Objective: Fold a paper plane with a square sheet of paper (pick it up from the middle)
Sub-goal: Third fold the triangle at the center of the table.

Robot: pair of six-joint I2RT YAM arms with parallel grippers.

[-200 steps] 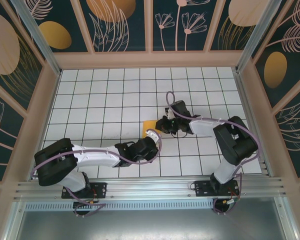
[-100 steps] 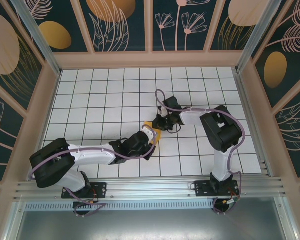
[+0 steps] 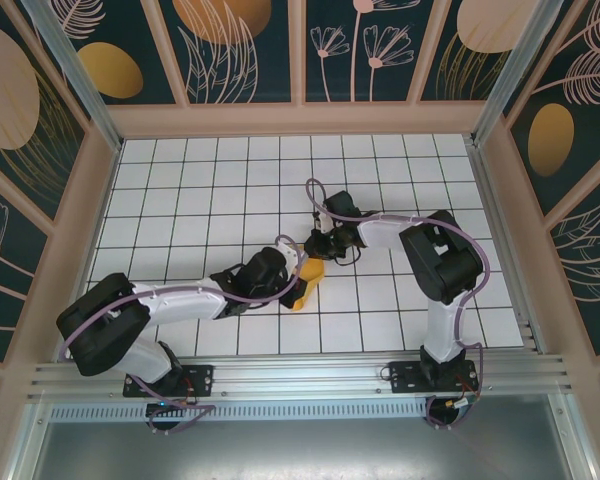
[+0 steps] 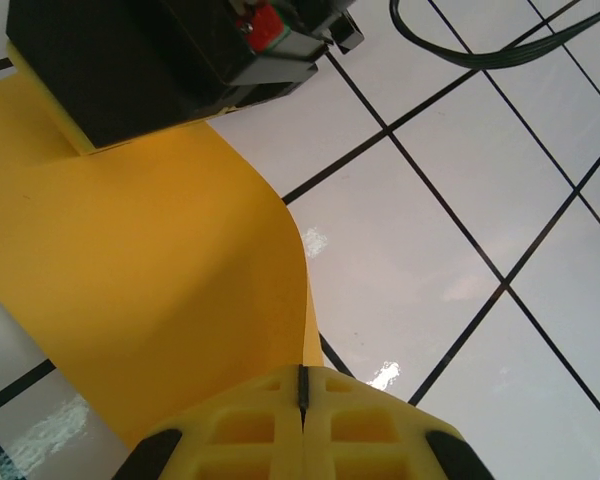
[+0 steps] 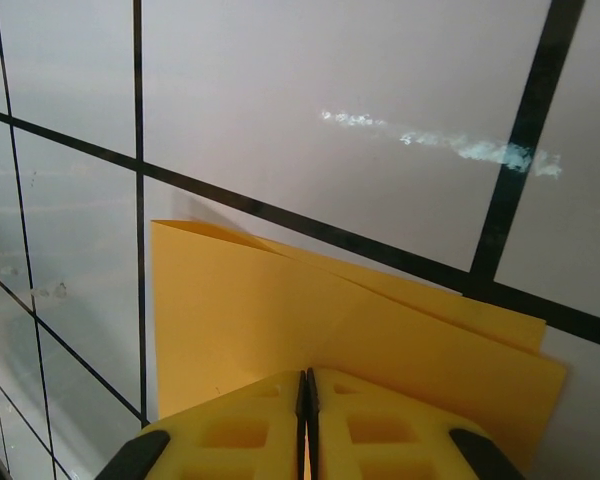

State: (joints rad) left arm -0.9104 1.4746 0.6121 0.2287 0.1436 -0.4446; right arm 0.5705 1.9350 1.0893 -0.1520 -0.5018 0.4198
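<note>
Overhead rear camera; close wrist cameras share paper (image 4: 150, 300).

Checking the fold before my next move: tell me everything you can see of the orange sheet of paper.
The sheet of paper is thin, plain and bright orange, with a matte look. It is folded: the right wrist view shows overlapping layers with a slanted edge. It bows in a smooth curve between the grippers and seems raised off the white tiled table. The left gripper pinches one end and the right gripper is at the other, opening.
</note>
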